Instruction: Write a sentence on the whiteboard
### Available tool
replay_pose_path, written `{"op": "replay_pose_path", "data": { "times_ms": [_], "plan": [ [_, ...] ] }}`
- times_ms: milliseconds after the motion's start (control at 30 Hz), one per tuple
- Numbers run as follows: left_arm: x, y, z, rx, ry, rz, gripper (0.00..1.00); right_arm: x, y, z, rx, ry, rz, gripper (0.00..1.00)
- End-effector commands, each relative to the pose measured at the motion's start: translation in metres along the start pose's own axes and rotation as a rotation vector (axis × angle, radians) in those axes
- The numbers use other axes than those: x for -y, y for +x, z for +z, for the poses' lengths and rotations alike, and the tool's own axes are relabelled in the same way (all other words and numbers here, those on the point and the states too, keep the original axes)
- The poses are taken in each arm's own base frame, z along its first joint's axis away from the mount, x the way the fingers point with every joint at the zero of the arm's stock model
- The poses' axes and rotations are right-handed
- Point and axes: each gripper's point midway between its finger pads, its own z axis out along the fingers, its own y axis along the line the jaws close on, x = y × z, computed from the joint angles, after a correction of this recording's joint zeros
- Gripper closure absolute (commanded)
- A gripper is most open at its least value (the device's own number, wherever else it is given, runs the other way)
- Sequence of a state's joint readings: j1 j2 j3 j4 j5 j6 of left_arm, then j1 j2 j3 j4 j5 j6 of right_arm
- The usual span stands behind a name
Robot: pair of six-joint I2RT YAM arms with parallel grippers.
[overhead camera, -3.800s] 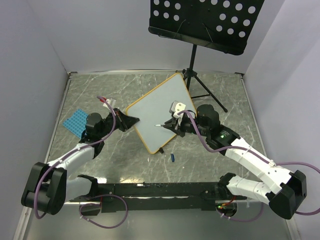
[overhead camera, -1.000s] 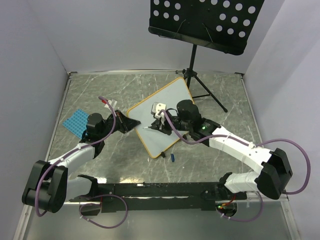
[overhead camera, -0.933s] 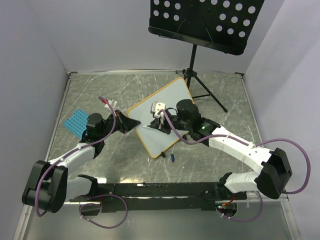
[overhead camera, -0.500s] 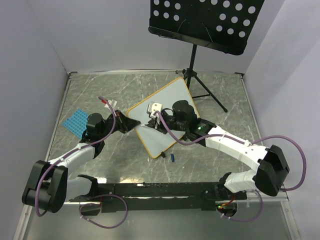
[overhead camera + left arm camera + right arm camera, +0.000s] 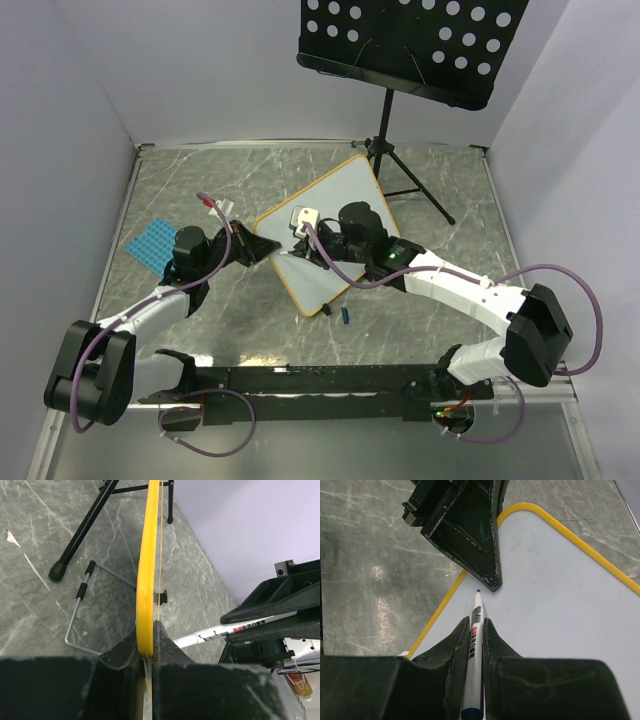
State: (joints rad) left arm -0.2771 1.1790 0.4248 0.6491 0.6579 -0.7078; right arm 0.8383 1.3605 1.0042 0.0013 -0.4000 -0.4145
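The whiteboard [image 5: 352,188], white with an orange-yellow frame, lies tilted on the table's middle. My left gripper [image 5: 258,246] is shut on its left edge; in the left wrist view [image 5: 148,639] the yellow frame [image 5: 149,565] runs edge-on between the jaws. My right gripper [image 5: 305,250] is shut on a white marker [image 5: 476,625] with an uncapped blue tip. The tip is at the board's surface [image 5: 560,595], just short of my left gripper's finger [image 5: 470,530]. The marker also shows in the left wrist view [image 5: 220,630]. No written sentence shows on the board.
A black perforated music stand [image 5: 410,40] stands at the back, its tripod legs [image 5: 405,180] by the board's far corner. A blue dotted mat [image 5: 152,243] lies at the left. A small blue marker cap [image 5: 344,314] lies below the board's near edge.
My right gripper has moved left across the board with the marker, ending close to my left gripper at the board's left edge. The left arm has stayed put, holding the board.
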Motion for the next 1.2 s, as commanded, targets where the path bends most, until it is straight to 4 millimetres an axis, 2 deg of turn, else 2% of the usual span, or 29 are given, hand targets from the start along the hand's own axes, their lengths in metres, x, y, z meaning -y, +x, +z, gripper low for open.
{"op": "replay_pose_path", "data": {
  "times_ms": [0, 333, 967, 1167],
  "plan": [
    [0.008, 0.021, -0.003, -0.088, 0.055, 0.000, 0.99, 0.008, -0.015, 0.007, 0.037, 0.021, -0.035, 1.00],
    [0.006, 0.023, -0.003, -0.091, 0.048, 0.005, 0.99, 0.020, -0.009, 0.007, -0.002, 0.085, -0.035, 1.00],
    [0.005, 0.024, -0.003, -0.095, 0.046, 0.009, 0.99, 0.054, -0.001, -0.011, -0.038, 0.224, -0.013, 1.00],
    [0.005, 0.023, -0.003, -0.093, 0.045, 0.010, 0.99, 0.055, 0.002, -0.012, -0.040, 0.217, -0.004, 1.00]
  ]
}}
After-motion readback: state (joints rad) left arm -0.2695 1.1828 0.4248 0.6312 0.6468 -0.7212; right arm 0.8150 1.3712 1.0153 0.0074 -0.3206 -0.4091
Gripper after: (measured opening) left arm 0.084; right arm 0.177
